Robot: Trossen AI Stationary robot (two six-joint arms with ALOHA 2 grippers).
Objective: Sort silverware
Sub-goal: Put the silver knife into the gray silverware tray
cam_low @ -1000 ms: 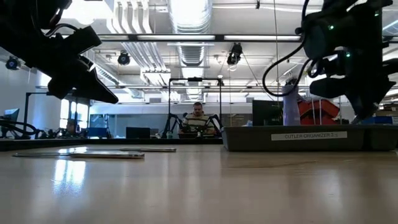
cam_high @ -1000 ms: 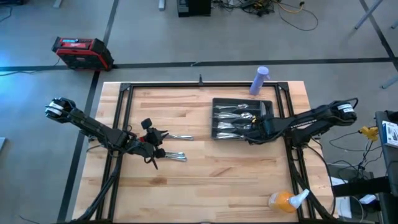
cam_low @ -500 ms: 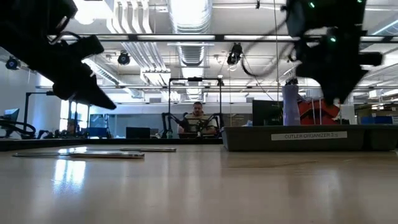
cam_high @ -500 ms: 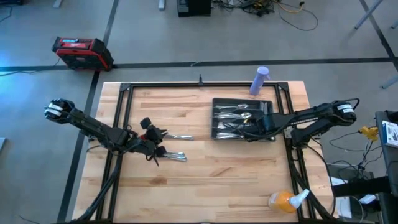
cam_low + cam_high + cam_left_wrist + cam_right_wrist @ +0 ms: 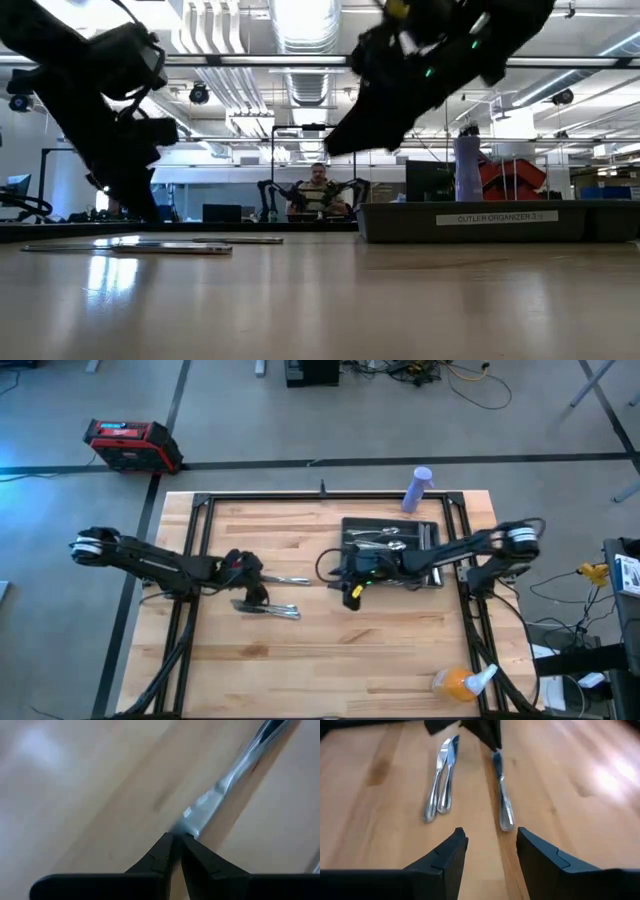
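Over on the left, the left gripper (image 5: 175, 837) is down at the table with its fingers pinched together on the end of one piece of silverware (image 5: 212, 802) lying flat on the wood, and two more pieces (image 5: 440, 780) sit side by side just nearer. Right gripper (image 5: 487, 847) hangs spread open and empty at the tray's (image 5: 432, 532) left edge, where the remaining cutlery lies.

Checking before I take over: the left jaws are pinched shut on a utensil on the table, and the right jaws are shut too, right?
Not quite. The right gripper has its jaws open, as the right wrist view shows. The left gripper is indeed pinched shut on a utensil lying on the table.
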